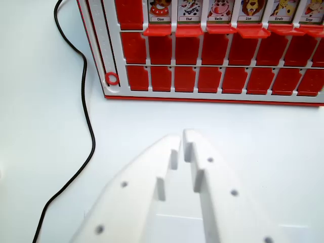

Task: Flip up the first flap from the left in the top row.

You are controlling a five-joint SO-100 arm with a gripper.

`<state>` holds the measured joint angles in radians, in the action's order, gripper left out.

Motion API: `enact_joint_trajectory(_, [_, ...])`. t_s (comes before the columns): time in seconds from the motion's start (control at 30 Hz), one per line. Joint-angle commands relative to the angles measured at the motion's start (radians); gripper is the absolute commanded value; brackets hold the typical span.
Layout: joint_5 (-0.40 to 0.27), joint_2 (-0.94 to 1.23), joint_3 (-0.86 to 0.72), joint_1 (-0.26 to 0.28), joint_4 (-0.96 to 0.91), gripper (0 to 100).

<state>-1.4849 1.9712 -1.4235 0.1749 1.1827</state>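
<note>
Gripper (182, 137): all-white plastic, matte, two broad tapering fingers (217, 182). Stepped rectangular notches along inner edges. Small dark round screw holes dotted over both finger faces. No markings or labels visible; nearest portion blurred.

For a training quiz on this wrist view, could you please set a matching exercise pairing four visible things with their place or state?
Things:
1. black cable
2. red ring
3. pincer
4. Lion card

Places or states:
A. standing upright in the top row
B. at the board's lower left corner
C. closed, on the near side of the board
D. snaking over the table, left of the board

Pairs: 1-D, 2-B, 3-C, 4-A
</note>
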Motion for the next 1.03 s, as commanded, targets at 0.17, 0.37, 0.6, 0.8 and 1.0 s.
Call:
enact_joint_trajectory(0.17, [-0.101,0.167,0.043,-0.046,0.089,0])
enact_joint_trajectory(0.37, [-0.135,0.198,0.083,-0.067,0.141,0])
enact_joint_trajectory(0.6, [-0.158,0.233,0.067,-0.103,0.158,0])
enact_joint_trajectory(0.8, [-0.173,0.245,0.048,-0.114,0.138,0])
enact_joint_trajectory(1.0, [-0.169,0.249,0.037,-0.117,0.132,0])
